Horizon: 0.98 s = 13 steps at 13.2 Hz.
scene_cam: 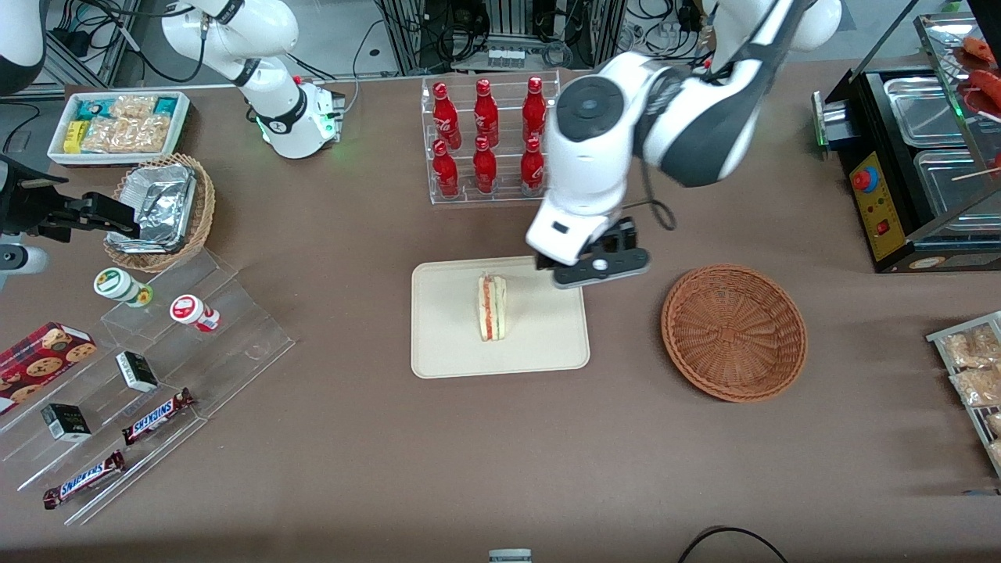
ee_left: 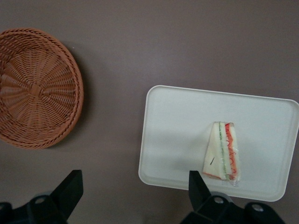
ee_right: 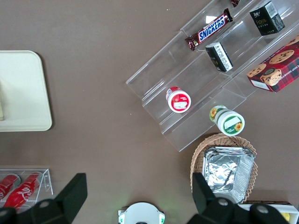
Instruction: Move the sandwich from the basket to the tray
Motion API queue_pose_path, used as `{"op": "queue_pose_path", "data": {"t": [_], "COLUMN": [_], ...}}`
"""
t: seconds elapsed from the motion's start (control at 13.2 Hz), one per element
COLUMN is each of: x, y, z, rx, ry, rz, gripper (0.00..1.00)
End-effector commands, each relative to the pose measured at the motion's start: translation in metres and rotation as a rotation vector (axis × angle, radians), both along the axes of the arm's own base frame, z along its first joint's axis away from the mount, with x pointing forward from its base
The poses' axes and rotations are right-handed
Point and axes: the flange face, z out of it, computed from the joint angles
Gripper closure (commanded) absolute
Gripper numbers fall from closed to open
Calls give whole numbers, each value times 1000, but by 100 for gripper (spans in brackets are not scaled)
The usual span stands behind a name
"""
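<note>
The sandwich stands on its edge in the middle of the cream tray, its red and green filling facing up. It also shows in the left wrist view on the tray. The reddish-brown wicker basket sits empty beside the tray, toward the working arm's end; the wrist view shows it too. My left gripper hangs above the tray's corner farthest from the front camera, on the basket's side. Its fingers are spread wide with nothing between them.
A clear rack of red bottles stands farther from the front camera than the tray. Toward the parked arm's end are a lighter basket with foil trays, a white box of snacks and a clear stepped shelf with snacks. A black food warmer stands at the working arm's end.
</note>
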Motion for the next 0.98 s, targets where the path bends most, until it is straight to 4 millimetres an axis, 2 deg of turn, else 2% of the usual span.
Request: {"op": "queue_pose_path", "data": {"t": [0.0, 0.15, 0.38, 0.53, 0.68, 0.91], "x": [4, 12, 5, -3, -12, -17], "y": [62, 115, 195, 241, 277, 316], "z": [36, 55, 80, 89, 95, 100], "rx": [-19, -54, -106, -112, -111, -112], "ry": [52, 72, 80, 93, 95, 87], "rz": [-38, -49, -86, -119, -139, -150], "gripper": [0, 0, 0, 0, 0, 0]}}
